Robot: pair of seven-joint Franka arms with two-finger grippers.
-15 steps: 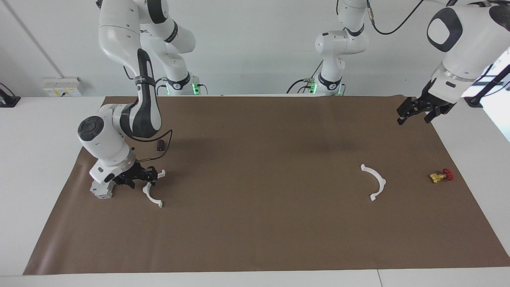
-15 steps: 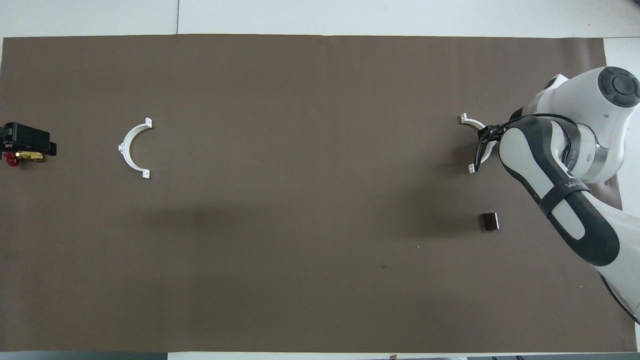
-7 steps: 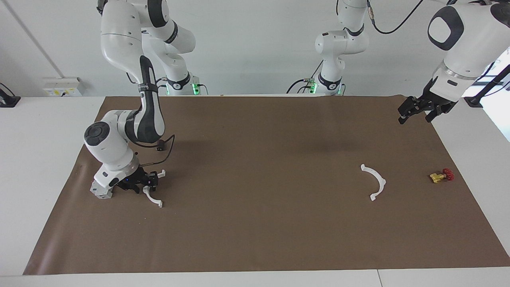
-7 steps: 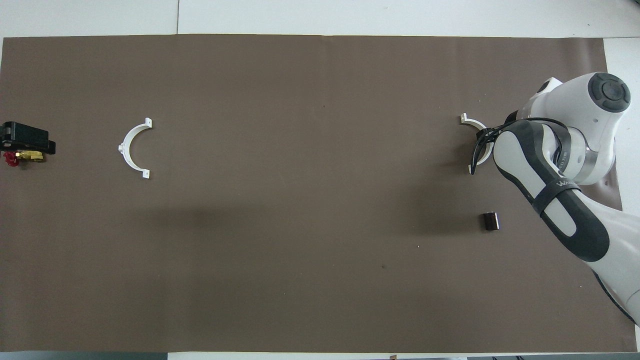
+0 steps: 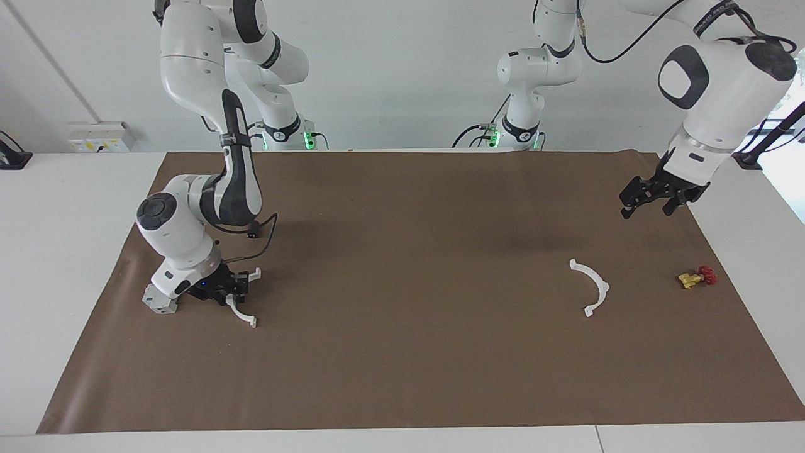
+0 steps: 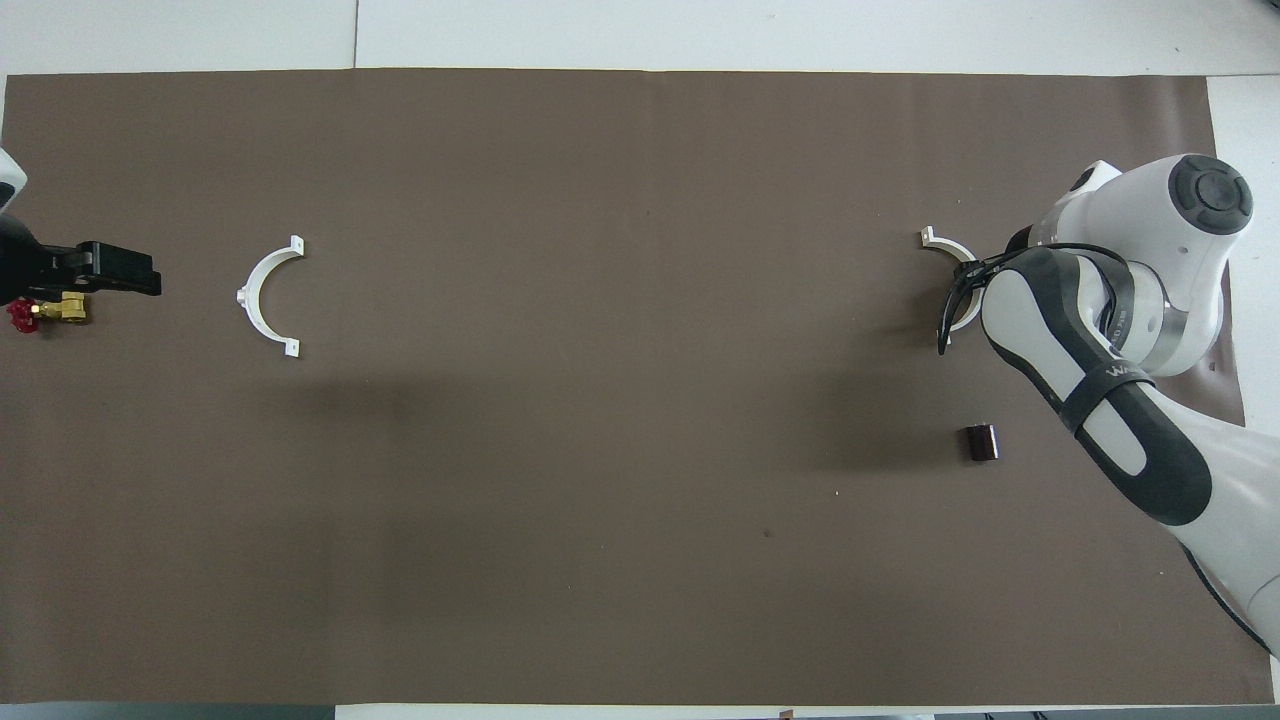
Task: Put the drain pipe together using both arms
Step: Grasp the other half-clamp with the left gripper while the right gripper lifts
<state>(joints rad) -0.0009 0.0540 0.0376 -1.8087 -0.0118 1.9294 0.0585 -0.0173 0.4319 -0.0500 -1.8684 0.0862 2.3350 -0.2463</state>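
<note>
One white half-ring arc [image 5: 241, 308] lies on the brown-covered worktop [image 5: 402, 352] toward the right arm's end, where the right tool [image 5: 234, 290] is down at its middle; whether that tool has closed on it cannot be told. A grey block [image 5: 160, 302] sits just beside. The other half-ring arc [image 5: 592, 286] lies apart toward the left arm's end, near a small red-and-yellow valve [image 5: 696, 277]. The left tool [image 5: 644, 202] hangs above the worktop there, fingers spread, holding nothing.

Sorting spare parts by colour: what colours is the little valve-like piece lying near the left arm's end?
The small valve piece is yellow with a red end, clearest in the facing view.
</note>
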